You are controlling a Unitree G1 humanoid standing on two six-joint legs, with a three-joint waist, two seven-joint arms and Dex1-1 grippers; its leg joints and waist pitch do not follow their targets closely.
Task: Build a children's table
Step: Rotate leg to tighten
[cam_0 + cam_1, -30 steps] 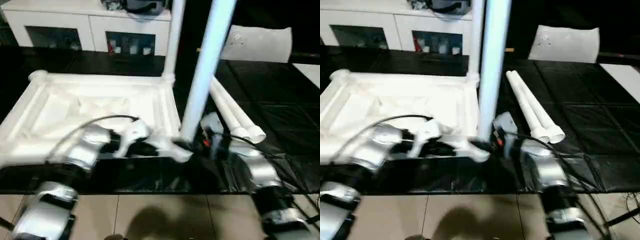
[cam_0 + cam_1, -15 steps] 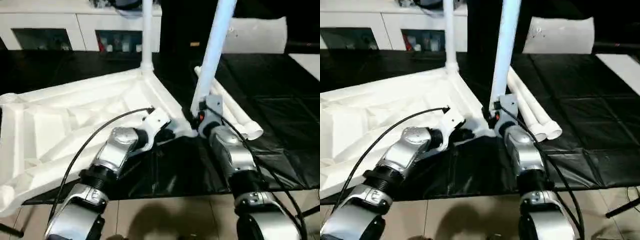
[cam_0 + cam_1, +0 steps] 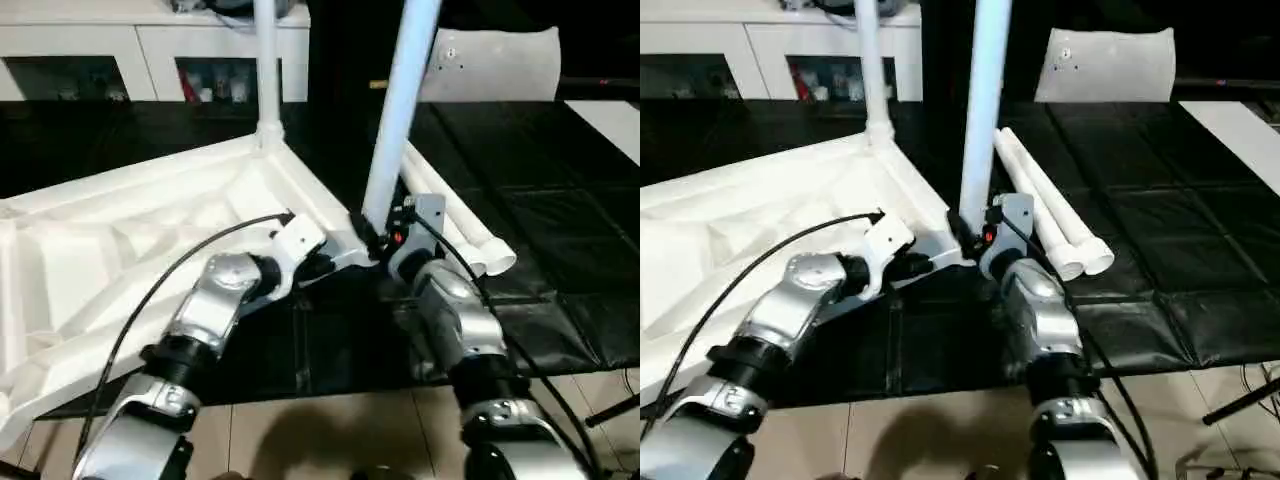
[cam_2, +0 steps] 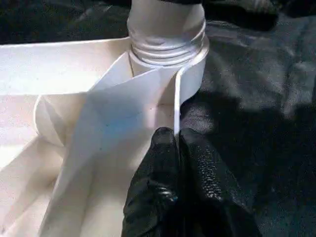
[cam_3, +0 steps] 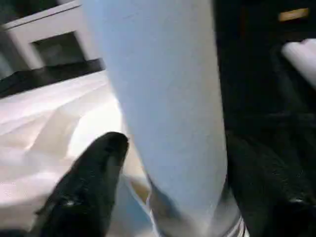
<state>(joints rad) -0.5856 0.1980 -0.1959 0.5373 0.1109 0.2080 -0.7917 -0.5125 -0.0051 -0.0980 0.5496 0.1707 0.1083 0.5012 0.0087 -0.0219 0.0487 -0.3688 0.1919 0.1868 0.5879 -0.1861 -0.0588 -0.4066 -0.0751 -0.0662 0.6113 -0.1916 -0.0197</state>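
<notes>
Two legs already stand in the upturned tabletop (image 3: 120, 240): the left gripper (image 4: 173, 143), pinched on its rim at four o'clock, steadies it while the right gripper (image 5: 168, 163), fingers spread, brackets the nearer leg (image 3: 395, 120).

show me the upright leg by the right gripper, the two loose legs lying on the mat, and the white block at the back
upright leg (image 3: 392, 130), left eye view, mid shaft
loose legs (image 3: 462, 230), left eye view, shafts near open ends
white block (image 3: 495, 65), left eye view, front face
</notes>
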